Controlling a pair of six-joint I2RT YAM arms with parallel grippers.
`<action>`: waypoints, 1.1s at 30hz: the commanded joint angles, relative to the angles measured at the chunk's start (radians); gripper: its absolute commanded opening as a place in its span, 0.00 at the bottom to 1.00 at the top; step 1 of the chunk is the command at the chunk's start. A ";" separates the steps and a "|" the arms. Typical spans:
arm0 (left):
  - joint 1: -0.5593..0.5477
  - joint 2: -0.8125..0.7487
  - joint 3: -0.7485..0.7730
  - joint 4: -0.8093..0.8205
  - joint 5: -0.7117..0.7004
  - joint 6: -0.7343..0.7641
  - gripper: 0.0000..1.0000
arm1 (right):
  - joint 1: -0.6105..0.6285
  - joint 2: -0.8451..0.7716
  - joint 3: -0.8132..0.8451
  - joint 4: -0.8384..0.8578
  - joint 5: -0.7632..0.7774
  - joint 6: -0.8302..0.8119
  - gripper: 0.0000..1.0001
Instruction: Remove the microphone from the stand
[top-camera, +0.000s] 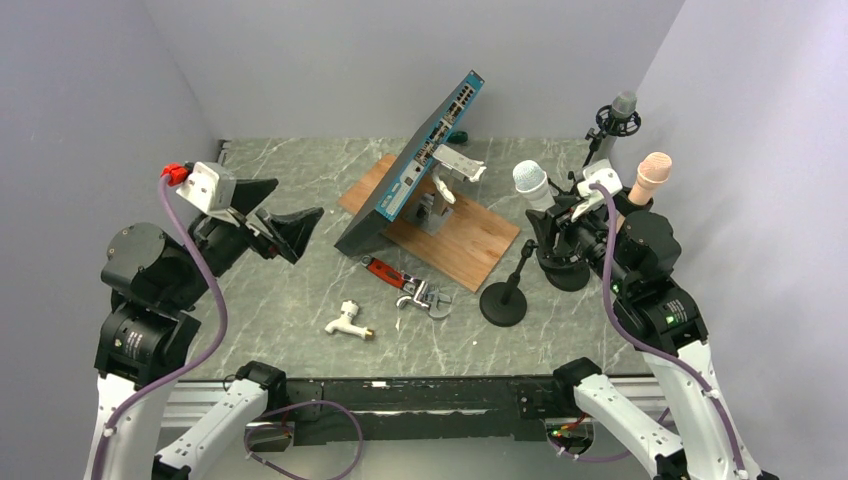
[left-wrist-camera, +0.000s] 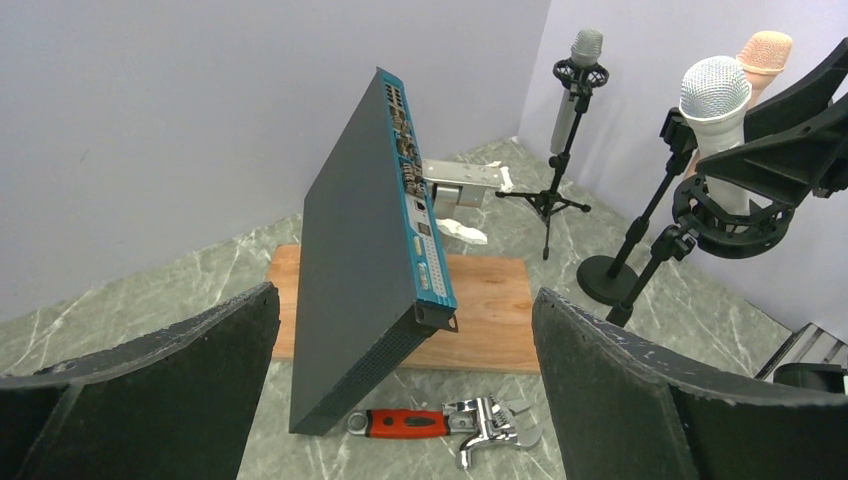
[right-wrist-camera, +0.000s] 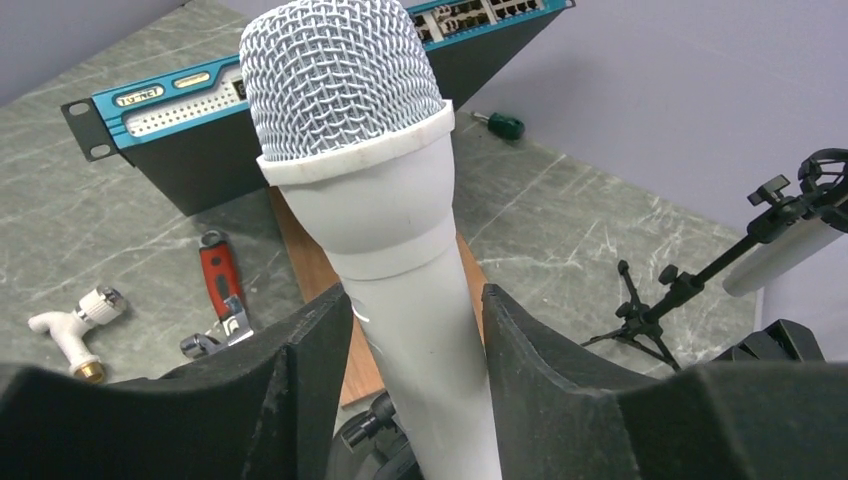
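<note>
Right gripper (right-wrist-camera: 413, 325), 2 fingers (right-wrist-camera: 305, 365) flanking microphone (right-wrist-camera: 345, 95), contact unclear

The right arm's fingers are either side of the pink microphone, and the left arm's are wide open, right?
Not pink: the right wrist view shows the right fingers either side of the white microphone. The left fingers are indeed wide open.

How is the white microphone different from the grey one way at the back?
The white microphone has a silvery-white mesh head; the grey microphone has a darker grey head. The right pincer has a finger on each side of the white microphone; nothing touches the grey microphone. The grey microphone stands on a tripod in the far corner; the white microphone is nearer. Both point their heads up.
</note>
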 joint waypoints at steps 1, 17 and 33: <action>0.003 -0.018 -0.013 0.028 -0.003 0.012 0.99 | -0.002 0.013 0.007 0.050 -0.028 -0.009 0.51; 0.003 -0.042 -0.017 0.002 -0.038 0.035 0.99 | -0.002 0.078 0.216 0.034 -0.012 -0.046 0.18; 0.003 -0.022 -0.114 0.129 0.197 -0.185 0.99 | -0.002 0.087 0.113 0.633 -0.325 0.594 0.00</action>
